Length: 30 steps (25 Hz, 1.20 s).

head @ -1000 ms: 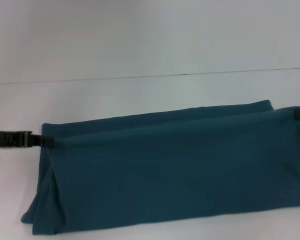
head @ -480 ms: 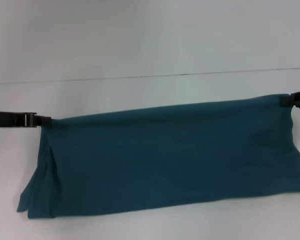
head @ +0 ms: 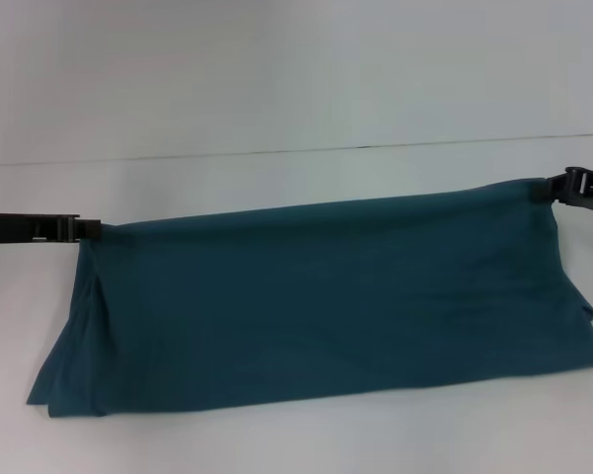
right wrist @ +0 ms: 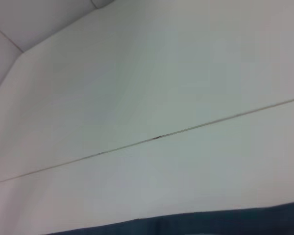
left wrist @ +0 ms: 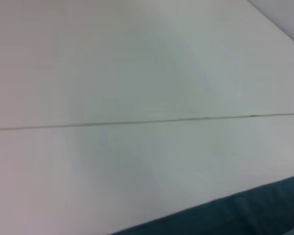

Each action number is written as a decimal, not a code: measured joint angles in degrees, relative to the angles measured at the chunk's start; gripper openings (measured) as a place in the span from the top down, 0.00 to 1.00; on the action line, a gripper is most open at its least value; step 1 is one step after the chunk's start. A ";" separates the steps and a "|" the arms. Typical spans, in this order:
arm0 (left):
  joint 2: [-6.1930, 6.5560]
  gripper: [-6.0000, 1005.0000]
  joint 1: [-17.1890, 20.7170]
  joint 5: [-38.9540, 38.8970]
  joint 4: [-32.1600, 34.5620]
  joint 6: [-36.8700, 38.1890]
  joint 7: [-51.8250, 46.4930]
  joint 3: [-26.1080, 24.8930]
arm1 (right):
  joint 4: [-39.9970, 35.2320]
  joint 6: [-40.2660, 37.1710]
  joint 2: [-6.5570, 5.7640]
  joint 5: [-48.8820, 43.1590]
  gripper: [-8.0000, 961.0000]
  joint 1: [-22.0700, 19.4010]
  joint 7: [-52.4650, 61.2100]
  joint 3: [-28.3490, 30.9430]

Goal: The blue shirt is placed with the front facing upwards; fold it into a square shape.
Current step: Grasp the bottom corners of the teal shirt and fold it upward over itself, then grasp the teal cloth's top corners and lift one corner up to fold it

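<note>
1. Blue shirt [head: 316, 306] lies doubled over on the white desk [head: 277, 89]; plain teal side up, long band across the near half.
2. Left gripper [head: 91, 229] clenched on the shirt's far left corner.
3. Right gripper [head: 551, 191] clenched on the far right corner.
4. Far edge stretched between them; a thin seam [head: 277, 151] crosses the desk beyond.

Blue shirt [head: 316, 306]: soft matt cloth, smooth knit. Table [head: 277, 79]: white, smooth, faint sheen.
</note>
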 joint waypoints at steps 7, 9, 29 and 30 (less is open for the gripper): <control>-0.72 0.95 -0.86 -0.19 -1.78 -4.72 1.66 -0.04 | 0.29 5.41 1.57 0.04 0.95 0.63 -0.85 -1.14; -0.95 0.94 -0.87 -0.19 -1.92 -5.22 2.15 -0.11 | 1.44 7.47 1.75 0.05 0.95 0.90 -1.14 -1.26; -7.21 0.71 9.61 0.54 19.88 -1.51 -9.24 12.90 | -12.52 3.37 6.59 0.32 0.45 -3.43 -3.11 -5.51; -7.50 0.69 10.74 0.80 22.06 -0.79 -11.18 14.81 | -13.39 2.50 6.83 0.43 0.39 -4.06 -3.12 -5.52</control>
